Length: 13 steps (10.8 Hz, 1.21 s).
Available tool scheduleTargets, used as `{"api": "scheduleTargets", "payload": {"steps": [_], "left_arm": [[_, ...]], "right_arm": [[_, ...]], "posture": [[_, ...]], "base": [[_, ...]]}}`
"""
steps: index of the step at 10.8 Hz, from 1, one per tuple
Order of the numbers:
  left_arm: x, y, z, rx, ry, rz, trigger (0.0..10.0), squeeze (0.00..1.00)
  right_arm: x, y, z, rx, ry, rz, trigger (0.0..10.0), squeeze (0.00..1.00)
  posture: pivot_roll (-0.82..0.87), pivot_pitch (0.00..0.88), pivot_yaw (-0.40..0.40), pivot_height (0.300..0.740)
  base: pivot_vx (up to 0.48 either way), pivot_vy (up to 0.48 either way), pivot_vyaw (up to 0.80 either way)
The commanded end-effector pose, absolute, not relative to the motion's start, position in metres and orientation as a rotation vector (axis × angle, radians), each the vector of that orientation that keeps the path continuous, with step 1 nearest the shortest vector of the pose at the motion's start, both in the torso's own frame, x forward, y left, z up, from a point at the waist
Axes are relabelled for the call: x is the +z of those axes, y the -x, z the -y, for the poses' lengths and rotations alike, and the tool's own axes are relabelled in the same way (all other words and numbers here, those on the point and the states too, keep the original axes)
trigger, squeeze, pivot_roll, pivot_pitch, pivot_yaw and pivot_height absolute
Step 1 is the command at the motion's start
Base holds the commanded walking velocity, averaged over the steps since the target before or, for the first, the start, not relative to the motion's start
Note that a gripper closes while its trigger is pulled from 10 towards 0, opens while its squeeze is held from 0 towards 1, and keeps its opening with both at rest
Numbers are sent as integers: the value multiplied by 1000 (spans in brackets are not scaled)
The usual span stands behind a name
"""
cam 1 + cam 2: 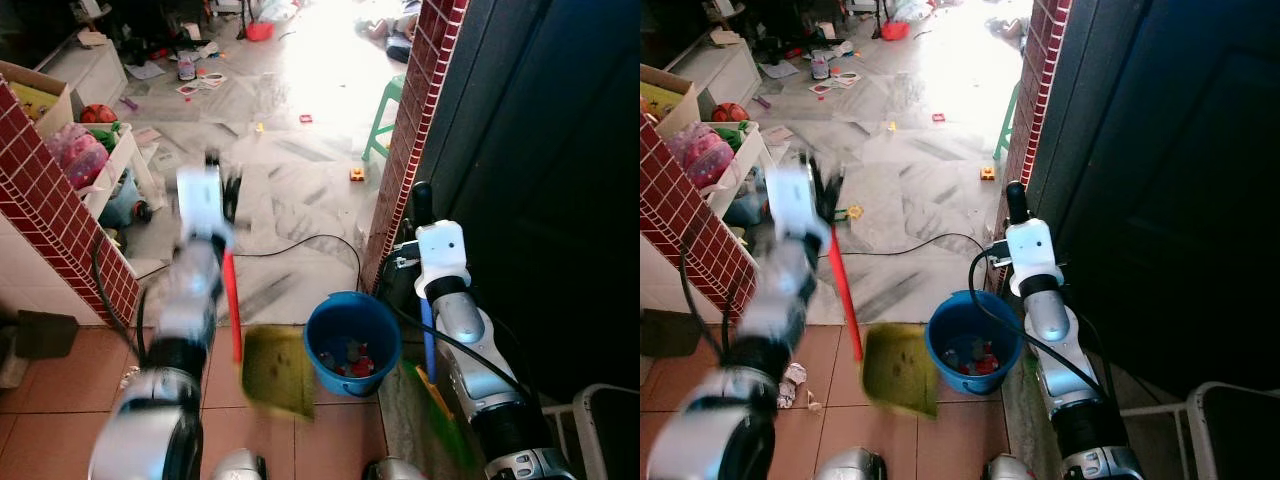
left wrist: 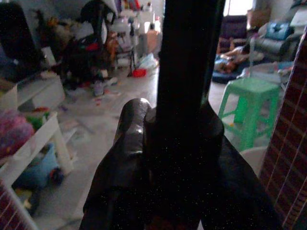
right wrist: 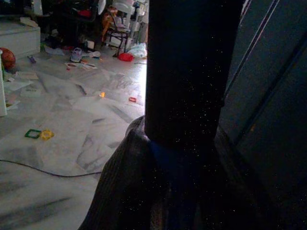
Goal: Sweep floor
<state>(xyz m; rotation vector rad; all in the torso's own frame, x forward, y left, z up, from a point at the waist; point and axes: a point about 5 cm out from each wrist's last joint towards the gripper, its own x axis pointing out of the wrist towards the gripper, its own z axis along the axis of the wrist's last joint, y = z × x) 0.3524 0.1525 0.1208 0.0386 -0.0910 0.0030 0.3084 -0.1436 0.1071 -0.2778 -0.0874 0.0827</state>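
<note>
Right, here we are at the doorway with both arms busy. Our left gripper (image 1: 222, 190) is up in front of us, its fingers clamped on the red handle (image 1: 233, 300) of the dustpan (image 1: 278, 372), and that arm looks blurred. The yellow-green pan hangs low over the terracotta tiles (image 1: 60, 400), just beside the blue bucket (image 1: 352, 342), which already has bits of litter in its bottom.

Over on the other side, our right gripper (image 1: 422, 200) is closed round the blue broom handle (image 1: 428, 340), with the green bristle end (image 1: 445, 415) down by the foot of the brick pillar (image 1: 412, 130). In the right wrist view a dark shaft (image 3: 192, 67) runs straight out between the fingers.

How will these handle? We'd judge both tools light and stiff, plastic most likely, so weight is no worry. The long handles are smooth and round, though, and could twist in a two-finger grip. The pan, hanging far below the hold, will want to swing. A grip lower on the shaft should steady it.

There's plenty left: scraps (image 1: 792, 378) lie on the tiles, and toys and paper are scattered across the marble floor (image 1: 290, 180) beyond.
</note>
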Motion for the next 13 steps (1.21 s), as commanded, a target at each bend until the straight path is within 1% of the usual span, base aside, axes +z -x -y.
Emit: {"api": "scheduleTargets", "payload": {"steps": [1, 2, 3, 5, 6, 7, 8, 9, 10, 11, 13], "left_arm": [[126, -353, -151, 5, -33, 128, 10000, 0], [113, -347, -150, 3, -4, 78, 10000, 0], [106, -340, -150, 15, 27, 19, 10000, 0], [95, -325, -152, 21, 67, -91, 10000, 0], [91, -317, -150, 11, 125, -160, 10000, 0], [91, -314, -149, 2, 93, -185, 10000, 0], [86, -310, -145, 0, 141, -283, 10000, 0], [86, -303, -143, -21, 156, -324, 10000, 0], [88, -300, -141, -32, 153, -329, 10000, 0], [90, -300, -142, -21, 144, -298, 10000, 0], [105, -306, -147, 2, 79, -183, 10000, 0]], "right_arm": [[113, -312, 141, 93, 279, 105, 10000, 0], [111, -312, 136, 116, 277, 86, 10000, 0], [111, -311, 129, 158, 287, 93, 10000, 0], [106, -312, 128, 155, 276, 73, 10000, 0], [106, -314, 129, 157, 275, 70, 10000, 0], [106, -315, 129, 161, 275, 67, 10000, 0], [105, -315, 130, 165, 272, 58, 10000, 0], [104, -315, 130, 169, 274, 55, 10000, 0], [103, -315, 130, 178, 275, 51, 10000, 0], [102, -315, 130, 181, 273, 46, 10000, 0], [103, -316, 132, 171, 267, 55, 10000, 0]], "posture": [[-41, 0, -15, 740], [-40, 0, -31, 740], [-30, 0, -24, 740], [-27, 0, 3, 740], [-25, 0, 14, 740], [-21, 0, 19, 740], [-15, 0, 26, 740], [-22, 0, 23, 740], [-21, 0, 20, 740], [-21, 0, 17, 740], [-27, 0, 17, 740]], "base": [[0, 0, 0], [0, 0, 0], [0, 0, 0], [0, 0, 0], [0, 0, 0], [0, 0, 0], [0, 0, 0], [0, 0, 0], [0, 0, 0], [0, 0, 0], [0, 0, 0]]}}
